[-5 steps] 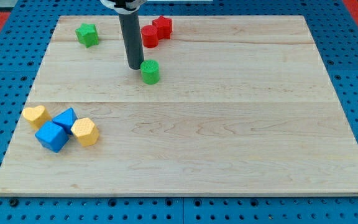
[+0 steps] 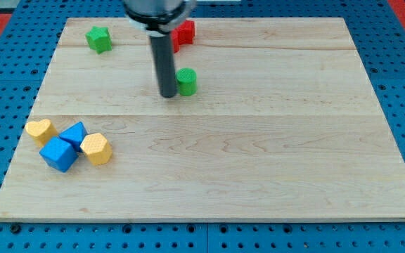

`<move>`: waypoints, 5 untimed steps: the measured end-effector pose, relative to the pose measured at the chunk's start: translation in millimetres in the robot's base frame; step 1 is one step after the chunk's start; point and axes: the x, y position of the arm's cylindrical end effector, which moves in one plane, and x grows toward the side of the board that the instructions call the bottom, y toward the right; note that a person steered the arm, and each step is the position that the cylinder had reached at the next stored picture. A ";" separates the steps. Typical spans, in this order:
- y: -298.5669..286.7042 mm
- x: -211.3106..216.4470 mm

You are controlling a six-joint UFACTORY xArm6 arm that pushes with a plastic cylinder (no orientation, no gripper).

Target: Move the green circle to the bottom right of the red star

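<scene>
Since a moment ago my tip (image 2: 168, 94), a bare rod w/ no jaws, touching its left side, shoved the green circle (image 2: 186, 81) rightward, now just below the red star (image 2: 183, 31), needs slightly more right.

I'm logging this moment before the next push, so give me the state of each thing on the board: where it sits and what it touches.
my tip: on the board, against the green circle's left side.
green circle: below the red star.
red star: near the top edge, partly behind the rod.
green star: top left, alone.
yellow heart, blue blocks, yellow hexagon: clustered at left.
</scene>
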 end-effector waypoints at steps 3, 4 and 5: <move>67.5 -64.4; 67.5 -90.0; 67.5 -115.8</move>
